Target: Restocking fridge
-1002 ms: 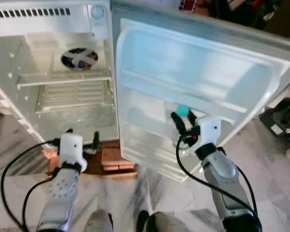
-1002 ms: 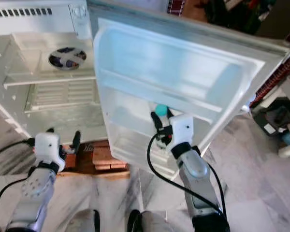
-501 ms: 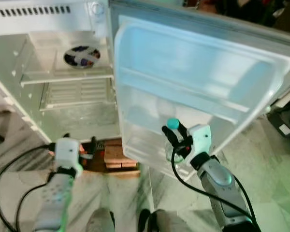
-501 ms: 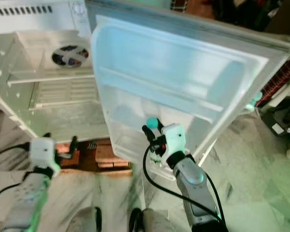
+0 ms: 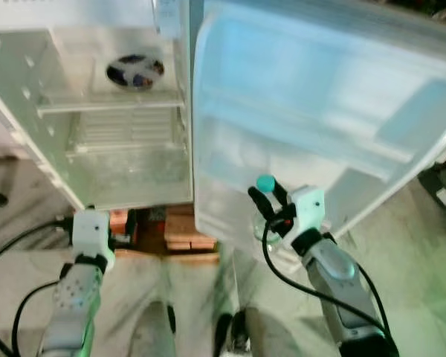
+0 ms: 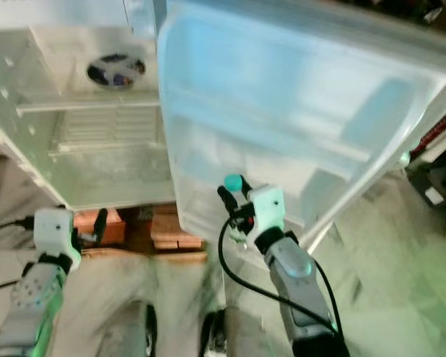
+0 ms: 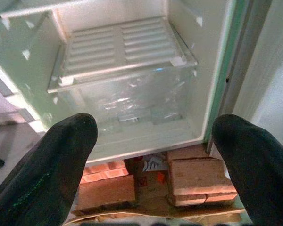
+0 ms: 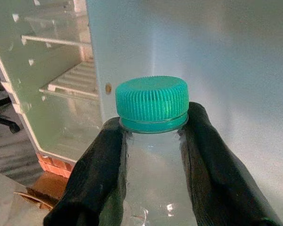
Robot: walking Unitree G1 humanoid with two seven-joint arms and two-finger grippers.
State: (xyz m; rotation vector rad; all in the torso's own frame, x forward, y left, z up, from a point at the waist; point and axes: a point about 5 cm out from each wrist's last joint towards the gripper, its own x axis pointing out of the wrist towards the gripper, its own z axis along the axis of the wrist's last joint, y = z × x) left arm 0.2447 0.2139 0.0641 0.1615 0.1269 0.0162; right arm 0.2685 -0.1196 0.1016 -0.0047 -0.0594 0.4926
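Teal-capped bottle (image 8: 153, 141) sits clamped at its neck between the right gripper's (image 5: 271, 202) fingers, now drawn slightly back from the fridge door (image 5: 342, 97), just before its lowest shelf. Placement remains undone. Beside that door, the left gripper (image 7: 151, 155) hangs spread wide, holding nothing.

1. Bottle (image 8: 151, 188): clear body, teal ribbed cap (image 8: 152, 102).
2. Right end effector (image 8: 153, 141): black fingers (image 8: 96, 174), white wrist housing, silver arm.
3. Left end effector (image 7: 155, 141): black fingers (image 7: 61, 150).
4. Fridge (image 5: 30, 111): white interior; door (image 5: 327, 97) pale, bluish-white.
5. Plate (image 5: 134, 71): dark pattern, white rim.
6. Bricks (image 7: 198, 176): orange-red.
7. Floor (image 5: 424, 282): grey-veined white marble.
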